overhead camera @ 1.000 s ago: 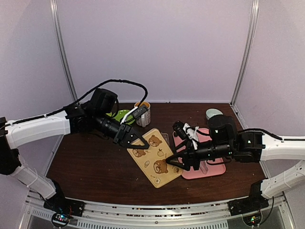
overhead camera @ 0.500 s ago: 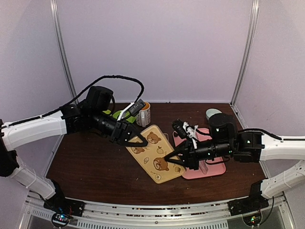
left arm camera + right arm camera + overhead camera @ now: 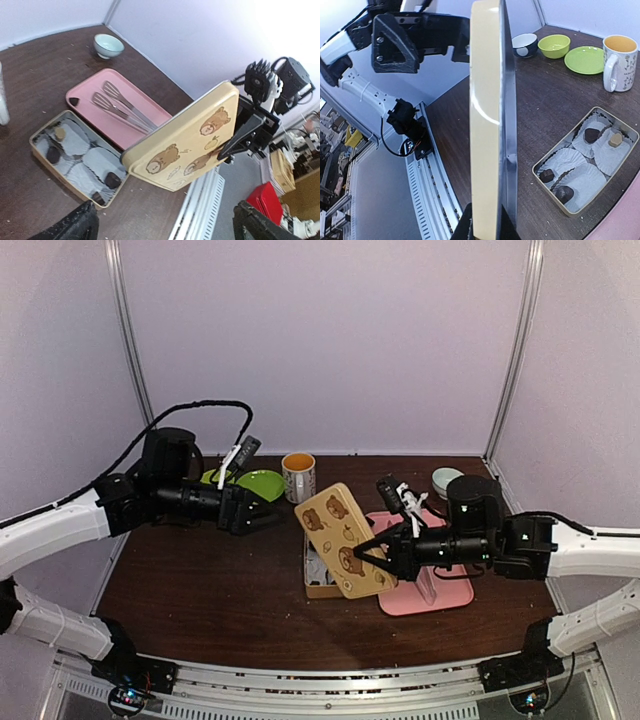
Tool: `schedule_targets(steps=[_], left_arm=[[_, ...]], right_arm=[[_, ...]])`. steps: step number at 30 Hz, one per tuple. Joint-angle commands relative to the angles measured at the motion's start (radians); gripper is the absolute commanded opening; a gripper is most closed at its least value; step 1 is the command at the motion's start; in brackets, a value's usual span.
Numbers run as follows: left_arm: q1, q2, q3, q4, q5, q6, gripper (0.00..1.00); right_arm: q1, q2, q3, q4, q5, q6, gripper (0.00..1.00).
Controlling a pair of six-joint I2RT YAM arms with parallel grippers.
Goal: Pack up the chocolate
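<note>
**Q:** What do we read at the right gripper [image 3: 368, 552]?

**A:** We find its jaws clamped on one edge of the lid [image 3: 345, 538]. The lid stands steeply tilted over the right side of the tin [image 3: 316, 592].

**Q:** And the left gripper [image 3: 258, 512]?

**A:** We see its jaws spread wide and holding nothing. It is above the table [image 3: 200, 590], left of the middle and just a little left of the lid.

**Q:** Where do we locate the chocolate [image 3: 53, 155]?

**A:** In paper cups [image 3: 75, 140] inside the open tin, at the table's middle. The tin sits just beside the tray [image 3: 140, 97], which carries the tongs [image 3: 120, 107].
</note>
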State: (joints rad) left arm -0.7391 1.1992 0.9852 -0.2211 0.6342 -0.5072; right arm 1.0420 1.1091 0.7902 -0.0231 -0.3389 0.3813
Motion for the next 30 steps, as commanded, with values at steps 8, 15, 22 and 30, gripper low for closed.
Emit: schedule_targets(steps=[8,15,22,30], left_arm=[[0.02,-0.109,-0.199,0.235,-0.296,-0.117,0.97],[0.044,-0.11,-0.314,0.349,-0.316,-0.19,0.98],[0.064,-0.001,-0.322,0.334,-0.304,-0.207,0.96],[0.069,0.185,-0.258,0.311,-0.294,-0.2,0.89]], right_arm=[[-0.042,0.237,0.067,0.223,0.093,0.355,0.01],[-0.083,0.424,0.048,0.548,0.044,0.633,0.01],[-0.103,0.561,0.038,0.731,0.078,0.768,0.04],[-0.13,0.6,0.019,0.714,0.122,0.772,0.07]])
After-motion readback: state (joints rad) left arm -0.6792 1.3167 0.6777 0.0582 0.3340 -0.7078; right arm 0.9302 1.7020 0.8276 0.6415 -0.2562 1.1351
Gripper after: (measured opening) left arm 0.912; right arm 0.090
